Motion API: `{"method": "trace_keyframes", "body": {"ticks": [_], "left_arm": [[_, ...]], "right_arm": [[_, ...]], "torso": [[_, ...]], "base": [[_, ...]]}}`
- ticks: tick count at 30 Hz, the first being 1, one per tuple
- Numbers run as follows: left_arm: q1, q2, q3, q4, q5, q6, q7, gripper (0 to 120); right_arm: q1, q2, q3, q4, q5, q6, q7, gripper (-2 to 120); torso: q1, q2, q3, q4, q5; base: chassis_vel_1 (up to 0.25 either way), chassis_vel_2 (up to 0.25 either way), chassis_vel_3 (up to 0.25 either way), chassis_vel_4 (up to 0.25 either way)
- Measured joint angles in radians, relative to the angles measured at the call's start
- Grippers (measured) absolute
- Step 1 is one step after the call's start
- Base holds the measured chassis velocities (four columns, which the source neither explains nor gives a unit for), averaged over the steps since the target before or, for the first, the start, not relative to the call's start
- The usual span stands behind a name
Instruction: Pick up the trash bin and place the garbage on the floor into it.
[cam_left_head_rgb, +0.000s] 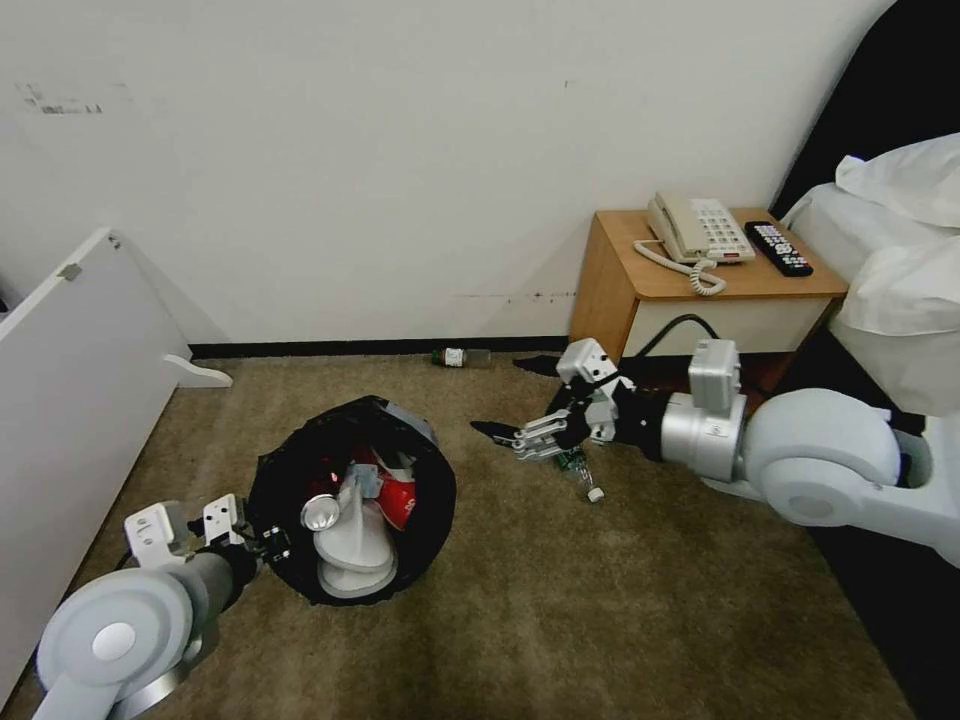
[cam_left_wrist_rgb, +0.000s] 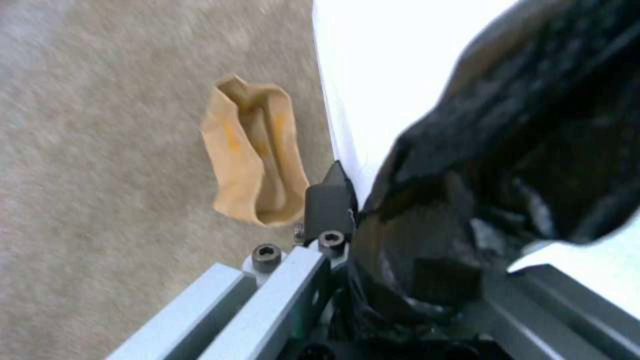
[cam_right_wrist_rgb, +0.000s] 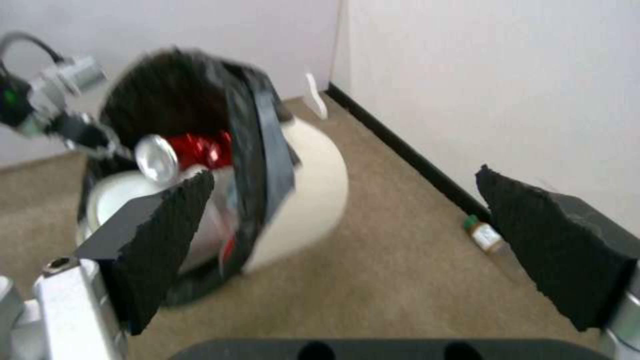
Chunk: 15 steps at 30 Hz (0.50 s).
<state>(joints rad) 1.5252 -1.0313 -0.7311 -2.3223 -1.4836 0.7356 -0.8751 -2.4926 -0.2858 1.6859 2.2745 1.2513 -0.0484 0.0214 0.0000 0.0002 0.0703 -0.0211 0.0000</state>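
A cream telephone (cam_left_head_rgb: 698, 229) and black remote (cam_left_head_rgb: 779, 248) lie on the wooden nightstand (cam_left_head_rgb: 620, 290) beside the bed (cam_left_head_rgb: 890, 260).

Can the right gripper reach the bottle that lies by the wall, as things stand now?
Probably yes. The right gripper is open and empty, the bottle lies alone on bare carpet by the baseboard, and nothing stands between them; the trash bin is off to the side.

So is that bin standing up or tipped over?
Tipped. The trash bin is held tilted by the left gripper, its mouth facing the right gripper.

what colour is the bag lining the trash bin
Black, folded over the white trash bin's rim; the right wrist view shows it best.
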Motion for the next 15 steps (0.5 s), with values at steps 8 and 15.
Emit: {"method": "trace_keyframes", "body": {"ticks": [8,15], "left_arm": [[0.082,-0.037,-0.081,-0.056,0.087,0.0,0.045,0],[0.145,-0.065,-0.129,-0.091,0.139,0.0,0.079,0]], "right_arm": [[0.058,0.182,-0.092,0.047,-0.16,0.022,-0.044,100],[0.21,0.469,-0.274,0.116,-0.281,0.031,-0.135,100]], "torso": [[0.0,0.0,0.0,-0.0003,0.0001],[0.0,0.0,0.0,-0.0003,0.0001]], "base": [[0.0,0.0,0.0,0.0],[0.0,0.0,0.0,0.0]]}}
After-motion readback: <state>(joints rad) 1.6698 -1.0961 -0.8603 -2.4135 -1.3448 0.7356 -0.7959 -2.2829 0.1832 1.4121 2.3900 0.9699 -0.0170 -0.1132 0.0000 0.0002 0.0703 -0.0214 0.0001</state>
